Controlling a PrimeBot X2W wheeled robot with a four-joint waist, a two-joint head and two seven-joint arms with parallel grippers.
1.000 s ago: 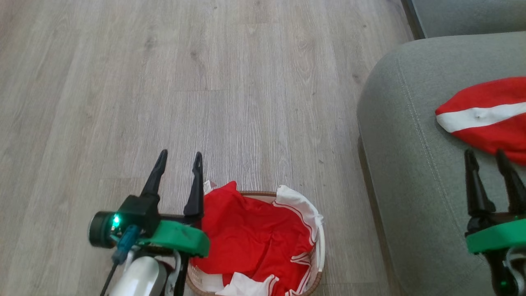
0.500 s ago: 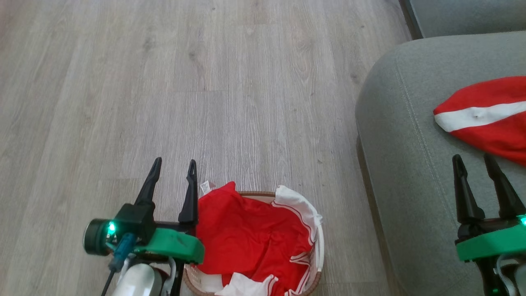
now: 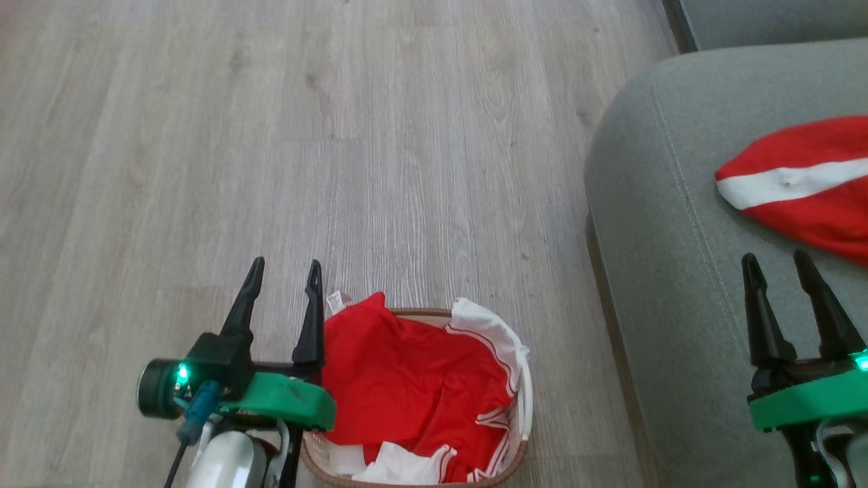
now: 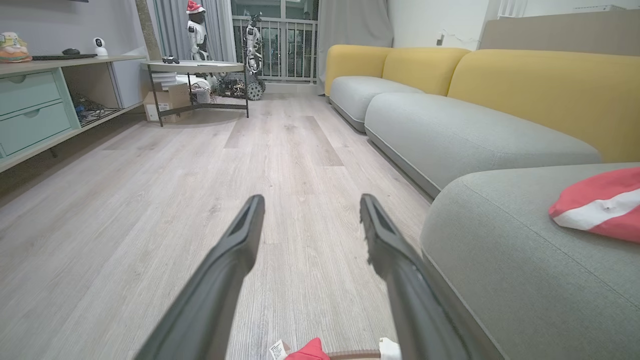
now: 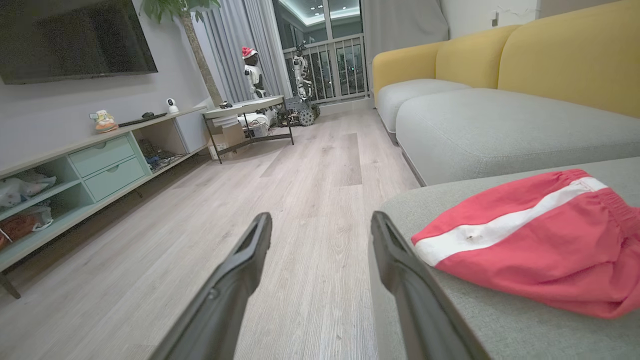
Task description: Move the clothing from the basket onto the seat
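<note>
Here, left gripper (image 3: pixel 286 264) and right gripper (image 3: pixel 774 257) both gape empty, basket (image 3: pixel 422 313) of red clothing (image 3: pixel 407 379) beside the left, red shorts (image 3: pixel 800 183) just beyond the right.

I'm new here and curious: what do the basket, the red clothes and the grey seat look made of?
Basket: probably woven wicker or rattan, its rim brown. Clothing: thin, smooth fabric, likely synthetic, crumpling in soft folds. Seat: matte grey woven upholstery with a stitched seam.
</note>
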